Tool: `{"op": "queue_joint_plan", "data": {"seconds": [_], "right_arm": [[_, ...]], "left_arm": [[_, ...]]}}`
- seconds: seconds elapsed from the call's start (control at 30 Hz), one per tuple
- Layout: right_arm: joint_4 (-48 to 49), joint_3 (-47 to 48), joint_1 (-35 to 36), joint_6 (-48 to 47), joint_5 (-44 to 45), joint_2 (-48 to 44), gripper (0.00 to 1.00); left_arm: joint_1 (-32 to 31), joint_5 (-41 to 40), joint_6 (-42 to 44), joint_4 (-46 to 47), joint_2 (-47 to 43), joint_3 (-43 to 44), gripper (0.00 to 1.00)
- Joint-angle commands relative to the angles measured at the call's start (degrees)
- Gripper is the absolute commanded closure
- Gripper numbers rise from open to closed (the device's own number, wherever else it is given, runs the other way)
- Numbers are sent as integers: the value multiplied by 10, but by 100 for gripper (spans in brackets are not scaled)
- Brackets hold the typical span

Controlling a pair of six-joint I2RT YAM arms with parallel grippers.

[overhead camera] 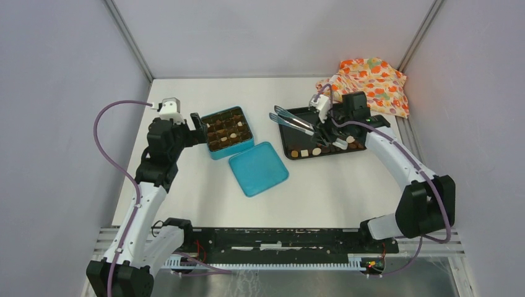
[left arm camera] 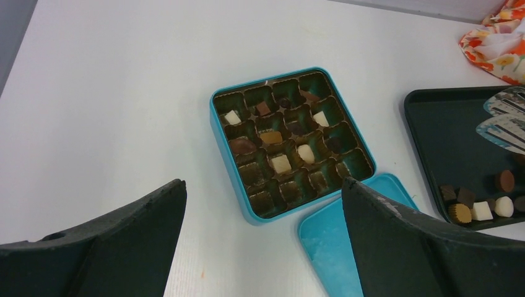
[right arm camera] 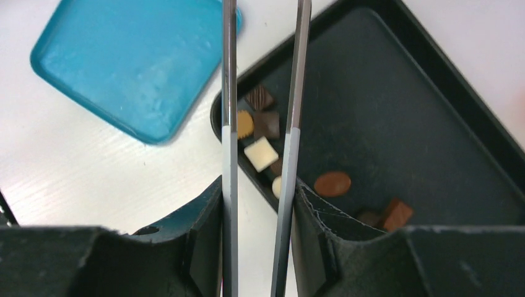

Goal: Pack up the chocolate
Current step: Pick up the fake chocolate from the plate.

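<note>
— Chocolate first: where does it lie?

— In two places. Small pieces, cream-white squares, a caramel block and some dark ones, sit one to a cell in the glossy, gridded liner of a square teal tin. More are grouped along one edge of a shallow matt-black tray, among them a white square, a fluted cup shape and a smooth brown oval.

— And the lid?

— Teal, with rounded corners, lying flat on the white worktop just beside the tin's near corner.

— The arms?

— The left gripper hovers at the tin's left side, its dark fingers spread wide apart. The right gripper has its fingers clamped on the two thin steel arms of the tongs, over the tray. The tong tips run off the right wrist view, but the other views show that they carry no piece.

— Anything else?

— A crumpled orange flowery cloth behind the tray.
</note>
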Motion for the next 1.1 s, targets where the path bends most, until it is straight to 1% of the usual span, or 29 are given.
{"op": "queue_joint_plan", "data": {"seconds": [0.0, 0.1, 0.3, 0.57, 0.73, 0.93, 1.07], "right_arm": [[12, -59, -63, -23, -54, -69, 57], [-3, -87, -113, -36, -71, -100, 57], [-57, -124, -214, -90, -93, -127, 58], [-144, -135, -310, -191, -81, -139, 58], [-156, -139, -320, -220, -56, -126, 58], [-150, -136, -320, -235, -16, -97, 57], [-151, -132, -320, -236, -5, -79, 58]], "left_arm": [[-5, 17, 29, 6, -4, 8, 0], [-9, 22, 29, 6, -4, 9, 0], [-17, 26, 29, 5, -6, 10, 0], [-25, 29, 29, 5, -9, 12, 0], [-26, 42, 28, 4, -9, 12, 0], [-27, 43, 29, 4, -9, 12, 0], [-28, 45, 28, 4, -8, 12, 0]]}}
